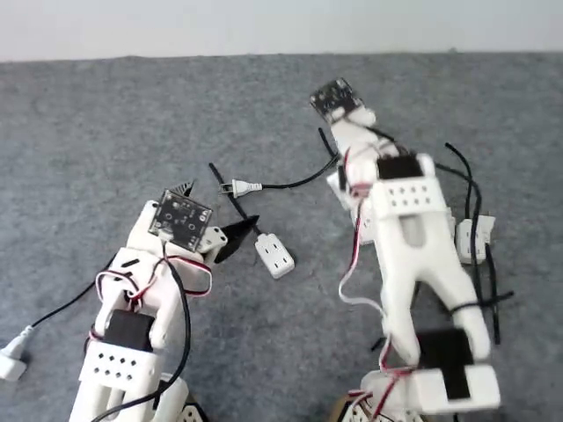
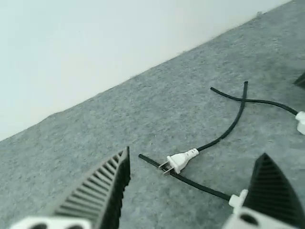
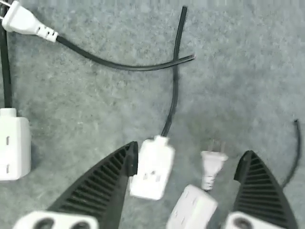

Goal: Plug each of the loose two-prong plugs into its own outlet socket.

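We find one loose plug (image 2: 178, 161) lying flat on the grey tabletop (image 1: 106, 114), its two prongs bare. Its black cord (image 2: 228, 129) curves off toward the right arm. The plug sits out in front of the left gripper (image 2: 195, 156), in line with the gap between that gripper's fingers (image 2: 102, 191). Those fingers stand wide apart and touch nothing.

A lone socket (image 1: 275, 255) lies just beside the left gripper, slots facing up and unfilled. Its own dark cord passes right by the loose plug's prongs.

A small plug (image 3: 212, 164) lies on the tabletop inside the spread of the right gripper (image 3: 190, 150). Its prongs point away from the wrist, and it is nearer one finger (image 3: 259, 191) but touches neither. Beside it, within the same gap, lies a near socket (image 3: 150, 167) with its slots open to view. Its side is close against the other finger, and we cannot tell whether they touch. A second socket (image 3: 193, 210) lies tilted nearer the wrist, its corner just at the small plug's cord end. The right gripper's fingers are held part open, clamped on nothing.

Another plug (image 1: 10, 360) lies at the left edge of the high view, near the left arm's base and already plugged into a white socket.
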You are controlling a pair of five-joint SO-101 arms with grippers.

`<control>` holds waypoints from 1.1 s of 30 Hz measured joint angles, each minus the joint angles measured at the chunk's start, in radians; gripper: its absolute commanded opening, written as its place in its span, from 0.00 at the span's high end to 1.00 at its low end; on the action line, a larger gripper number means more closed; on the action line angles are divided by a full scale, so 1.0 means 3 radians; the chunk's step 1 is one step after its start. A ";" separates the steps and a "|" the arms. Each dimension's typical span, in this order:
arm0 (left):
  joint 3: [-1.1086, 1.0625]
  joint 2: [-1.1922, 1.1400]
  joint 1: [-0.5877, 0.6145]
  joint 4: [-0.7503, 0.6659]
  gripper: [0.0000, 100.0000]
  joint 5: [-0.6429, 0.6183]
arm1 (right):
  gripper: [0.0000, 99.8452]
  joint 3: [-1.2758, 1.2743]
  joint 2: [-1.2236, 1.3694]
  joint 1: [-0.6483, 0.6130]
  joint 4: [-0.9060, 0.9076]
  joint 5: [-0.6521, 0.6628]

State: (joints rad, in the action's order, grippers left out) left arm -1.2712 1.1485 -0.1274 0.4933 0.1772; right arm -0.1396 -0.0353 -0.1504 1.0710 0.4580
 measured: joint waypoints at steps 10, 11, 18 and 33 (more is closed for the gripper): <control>0.0000 0.0000 0.0051 -0.0015 0.61 0.0036 | 0.69 0.2317 0.1550 0.0174 0.1028 0.0552; 0.0000 0.0000 0.0051 -0.0015 0.61 0.0036 | 0.69 0.2501 0.1678 0.0159 0.1176 0.0685; 0.0000 0.0000 0.0051 -0.0015 0.61 0.0056 | 0.69 0.3227 0.2123 -0.0138 0.2036 0.1325; 0.0000 0.0000 0.0471 -0.0205 0.61 0.0056 | 0.69 0.3386 0.1478 -0.0384 0.2281 0.1355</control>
State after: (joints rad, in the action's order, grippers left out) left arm -1.2712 1.1485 0.0138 0.4319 0.1941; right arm 0.8761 0.4081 -0.2654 1.7553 0.8646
